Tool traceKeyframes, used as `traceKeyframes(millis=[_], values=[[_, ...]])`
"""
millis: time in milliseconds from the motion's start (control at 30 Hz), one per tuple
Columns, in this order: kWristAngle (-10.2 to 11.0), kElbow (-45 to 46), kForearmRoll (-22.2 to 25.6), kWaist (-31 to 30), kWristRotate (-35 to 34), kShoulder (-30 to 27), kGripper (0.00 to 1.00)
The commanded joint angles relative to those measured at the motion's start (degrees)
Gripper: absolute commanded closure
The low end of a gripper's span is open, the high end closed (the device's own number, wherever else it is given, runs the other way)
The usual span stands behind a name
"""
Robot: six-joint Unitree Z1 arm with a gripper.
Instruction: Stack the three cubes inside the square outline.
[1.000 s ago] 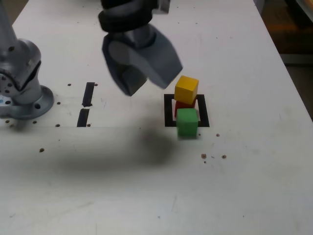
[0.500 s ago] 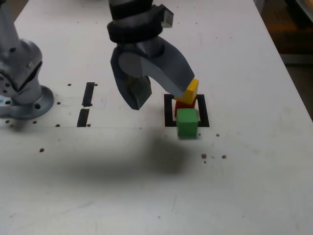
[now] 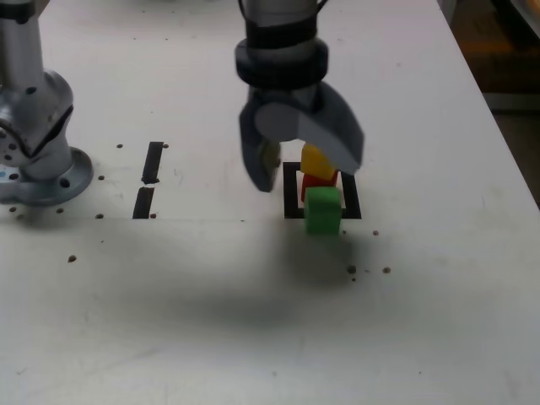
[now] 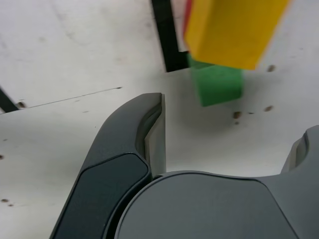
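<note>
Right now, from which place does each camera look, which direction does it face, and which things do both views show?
Exterior view: sits off the arm, above the table, looking down at the square outline; shows the arm's base and the open gripper.
Wrist view: sits on the wrist, looking past the gripper's fingers at the tabletop.
Shared: the yellow cube on the red cube, the green cube, the outline's tape.

White tabletop (image 3: 439,337), dark specks scattered; brown floor (image 3: 515,126) beyond exterior view's right edge.
</note>
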Motion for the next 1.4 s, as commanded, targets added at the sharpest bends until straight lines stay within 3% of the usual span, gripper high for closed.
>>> traceKeyframes(millis=[0, 400, 1367], values=[[0.15, -0.41, 0.29, -0.13, -0.42, 0.77, 0.08], [-1.33, 0.06, -0.61, -0.13, -1.42, 4.5, 0.11], [-1.41, -2.77, -2.91, -0.1, -2.07, 13.07, 0.14]])
